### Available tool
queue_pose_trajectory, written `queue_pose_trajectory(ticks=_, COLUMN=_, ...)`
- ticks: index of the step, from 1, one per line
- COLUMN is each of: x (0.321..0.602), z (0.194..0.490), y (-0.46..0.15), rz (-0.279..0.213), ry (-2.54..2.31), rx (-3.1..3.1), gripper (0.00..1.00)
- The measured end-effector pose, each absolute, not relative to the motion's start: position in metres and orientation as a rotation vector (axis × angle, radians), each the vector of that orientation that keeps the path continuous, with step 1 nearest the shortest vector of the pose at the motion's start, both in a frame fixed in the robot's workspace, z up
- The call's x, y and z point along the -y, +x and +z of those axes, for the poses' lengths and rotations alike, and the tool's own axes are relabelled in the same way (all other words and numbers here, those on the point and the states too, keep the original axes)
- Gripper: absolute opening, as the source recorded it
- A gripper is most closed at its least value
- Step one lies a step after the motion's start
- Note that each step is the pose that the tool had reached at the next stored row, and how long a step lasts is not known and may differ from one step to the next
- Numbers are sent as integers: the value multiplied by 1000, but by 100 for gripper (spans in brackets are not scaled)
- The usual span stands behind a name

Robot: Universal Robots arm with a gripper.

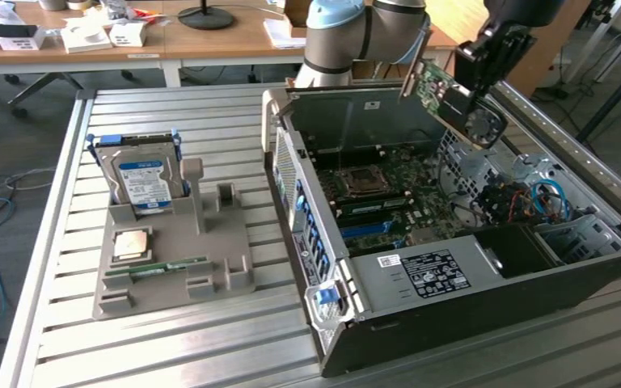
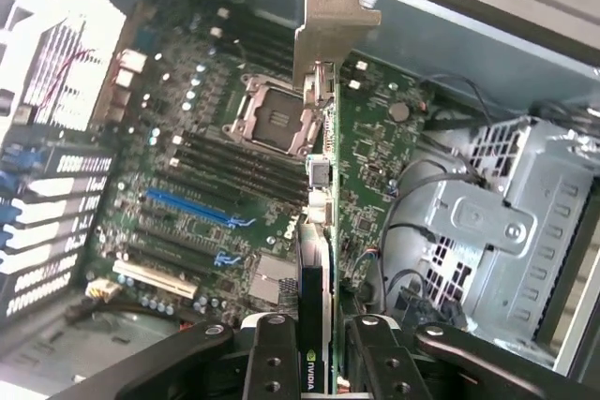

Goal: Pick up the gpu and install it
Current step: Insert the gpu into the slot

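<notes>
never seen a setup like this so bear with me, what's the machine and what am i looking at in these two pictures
It is a robot arm with a claw on its end. One picture comes from a camera off the arm, the other from one on its wrist. On the metal table lie an open computer case and a grey tray with a hard drive standing in it. The claw grips the gpu, a green card, above the motherboard.
</notes>
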State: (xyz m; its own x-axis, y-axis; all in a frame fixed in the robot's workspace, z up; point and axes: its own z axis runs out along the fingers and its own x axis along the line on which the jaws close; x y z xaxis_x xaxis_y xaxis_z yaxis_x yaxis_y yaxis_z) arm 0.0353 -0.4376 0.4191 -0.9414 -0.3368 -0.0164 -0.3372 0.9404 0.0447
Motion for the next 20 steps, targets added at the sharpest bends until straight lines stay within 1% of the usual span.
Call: queue_pose_trajectory(ticks=20, x=438, z=418, y=35, rz=58, ry=-1046, rx=-2963, gripper=27)
